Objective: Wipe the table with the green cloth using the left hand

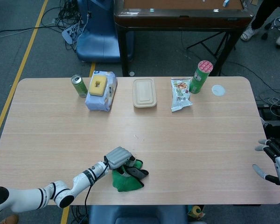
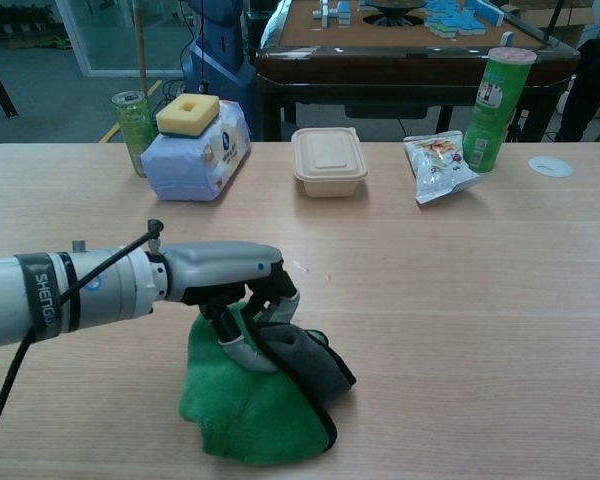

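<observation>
The green cloth lies bunched on the wooden table near its front edge, left of centre. My left hand presses down on top of it, dark fingers curled over the fabric. The stain seen before is hidden under the cloth. My right hand hovers at the table's right edge with fingers spread and nothing in it; the chest view does not show it.
Along the far side stand a green can, a wipes pack with a yellow sponge, a beige lidded box, a snack bag, a green tube and a white disc.
</observation>
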You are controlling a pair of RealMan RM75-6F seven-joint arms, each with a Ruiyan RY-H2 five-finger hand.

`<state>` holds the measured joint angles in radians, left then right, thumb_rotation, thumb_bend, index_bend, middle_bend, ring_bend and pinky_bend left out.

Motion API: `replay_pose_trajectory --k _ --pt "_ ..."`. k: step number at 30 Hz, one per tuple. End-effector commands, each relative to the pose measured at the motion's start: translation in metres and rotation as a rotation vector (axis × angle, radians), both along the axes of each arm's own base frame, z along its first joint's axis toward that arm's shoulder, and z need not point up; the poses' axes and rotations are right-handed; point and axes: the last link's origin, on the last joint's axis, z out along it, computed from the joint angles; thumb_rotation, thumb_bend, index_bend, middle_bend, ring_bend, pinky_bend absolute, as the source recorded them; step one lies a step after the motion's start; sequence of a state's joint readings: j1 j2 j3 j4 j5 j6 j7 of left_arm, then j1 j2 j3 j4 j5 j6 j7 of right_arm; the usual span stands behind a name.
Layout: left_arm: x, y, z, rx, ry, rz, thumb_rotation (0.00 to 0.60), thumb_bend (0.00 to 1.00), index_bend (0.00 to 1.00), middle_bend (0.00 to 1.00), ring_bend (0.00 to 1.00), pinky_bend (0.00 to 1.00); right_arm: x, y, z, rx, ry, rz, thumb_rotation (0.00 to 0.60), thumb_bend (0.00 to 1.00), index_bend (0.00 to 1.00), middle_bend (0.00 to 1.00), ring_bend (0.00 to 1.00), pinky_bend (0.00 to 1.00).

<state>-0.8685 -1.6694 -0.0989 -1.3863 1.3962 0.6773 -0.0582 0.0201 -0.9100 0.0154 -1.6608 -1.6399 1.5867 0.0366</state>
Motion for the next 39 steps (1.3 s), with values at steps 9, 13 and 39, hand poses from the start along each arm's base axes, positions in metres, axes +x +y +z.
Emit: replay_pose_trajectory --k 9,13,39 --pt "-0.004 0.02 -0.022 0.172 0.071 -0.11 0.6 0.19 0.65 0.69 0.67 0.93 -0.001 0.0 0.003 -0.006 0.001 -0.007 0.6 0.3 0.39 0.3 0.21 0.19" --pt "-0.01 0.037 -0.016 0.264 0.088 -0.124 0.6 0.19 0.65 0.69 0.67 0.93 -0.001 0.001 0.003 -0.009 0.001 -0.006 0.6 0.3 0.39 0.3 0.21 0.19" --pt "-0.004 -0.003 -0.035 0.041 -0.015 -0.091 0.6 0.19 0.65 0.69 0.67 0.93 0.002 0.0 0.002 -0.003 0.005 -0.005 0.6 0.3 0.39 0.3 0.21 0.19"
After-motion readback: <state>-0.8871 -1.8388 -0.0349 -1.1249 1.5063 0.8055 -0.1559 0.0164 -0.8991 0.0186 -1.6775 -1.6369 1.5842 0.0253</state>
